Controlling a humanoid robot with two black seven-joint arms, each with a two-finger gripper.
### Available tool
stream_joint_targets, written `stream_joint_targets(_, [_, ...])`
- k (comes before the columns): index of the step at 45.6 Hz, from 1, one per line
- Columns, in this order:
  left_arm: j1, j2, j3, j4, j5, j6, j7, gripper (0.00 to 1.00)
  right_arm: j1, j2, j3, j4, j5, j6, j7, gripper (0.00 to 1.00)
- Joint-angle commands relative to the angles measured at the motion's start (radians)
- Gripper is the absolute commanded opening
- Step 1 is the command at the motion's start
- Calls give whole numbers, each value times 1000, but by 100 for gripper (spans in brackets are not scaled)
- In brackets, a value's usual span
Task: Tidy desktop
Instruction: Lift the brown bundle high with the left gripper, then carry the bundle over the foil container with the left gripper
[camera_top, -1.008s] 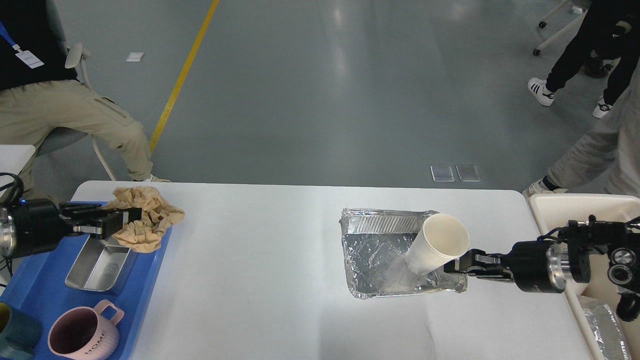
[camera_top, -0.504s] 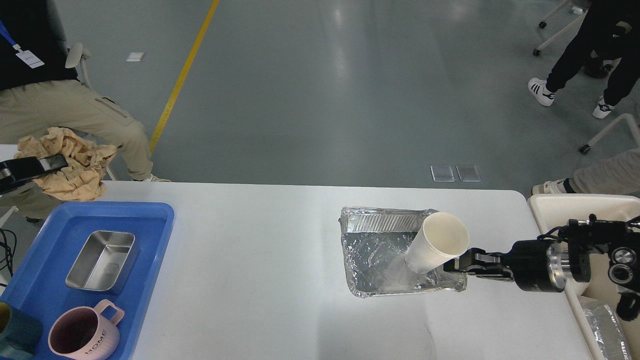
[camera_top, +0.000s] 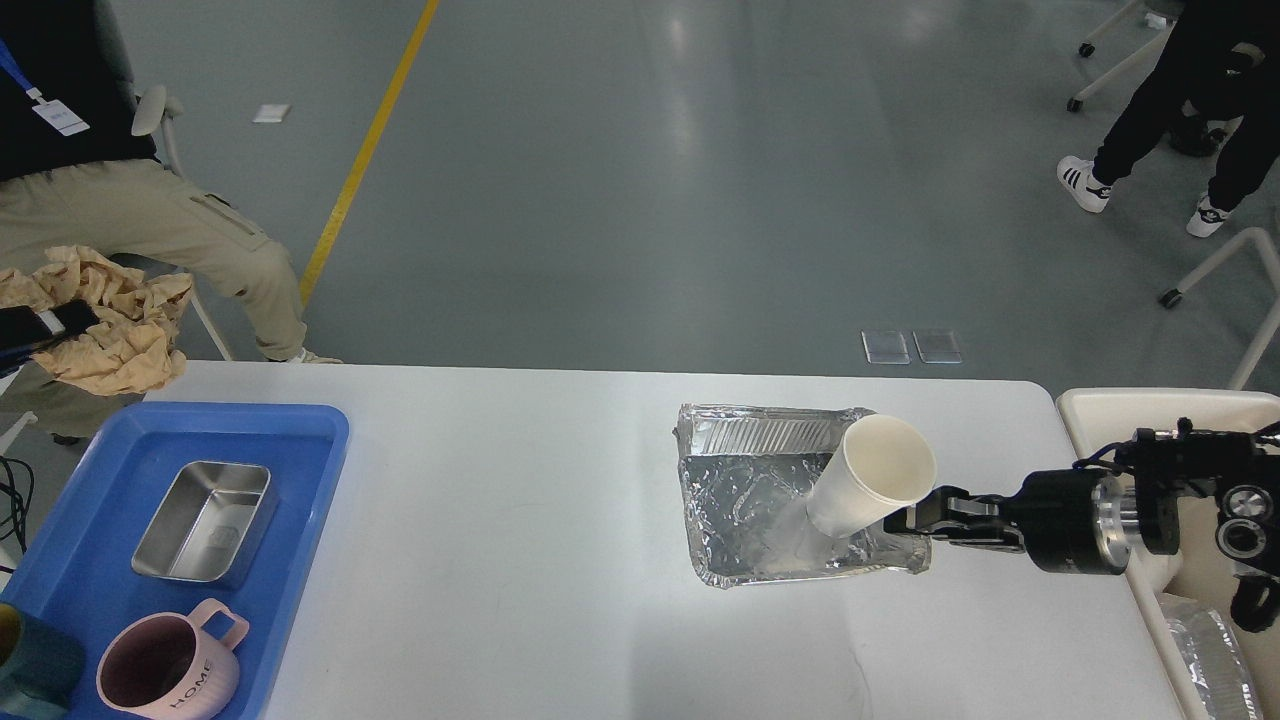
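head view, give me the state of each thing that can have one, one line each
white paper cup: tilted, mouth open, empty, standing in the foil tray
crumpled aluminium foil tray: held above the white desktop, right edge gripped
right gripper: fingers shut on the foil tray's right rim
left gripper: raised at far left, holding crumpled tan paper
steel rectangular tin: upright, empty, in the blue plastic tray
pink mug: upright, empty, in the blue tray
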Motion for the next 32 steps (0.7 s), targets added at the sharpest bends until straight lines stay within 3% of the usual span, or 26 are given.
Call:
stream_joint_targets(1, [-14,-5,0,4,33,0,-4,14,0,-5,2,4,0,0,0,0])
stream_joint_targets(9, [-116,-75,-12,9,352,-67,-2,14,5,-12,6,13,0,0,0,0])
stream_joint_targets(18, [-322,-158,-15,9,674,-294,-1,14,11,-14,4,15,0,0,0,0])
stream_joint_targets(26, [-561,-336,-9,18,838,-533,-1,14,11,-14,4,16,0,0,1,0])
stream_joint_targets(32, [-687,-497,-1,35,959,-654,-1,14,11,-14,6,16,-1,0,1,0])
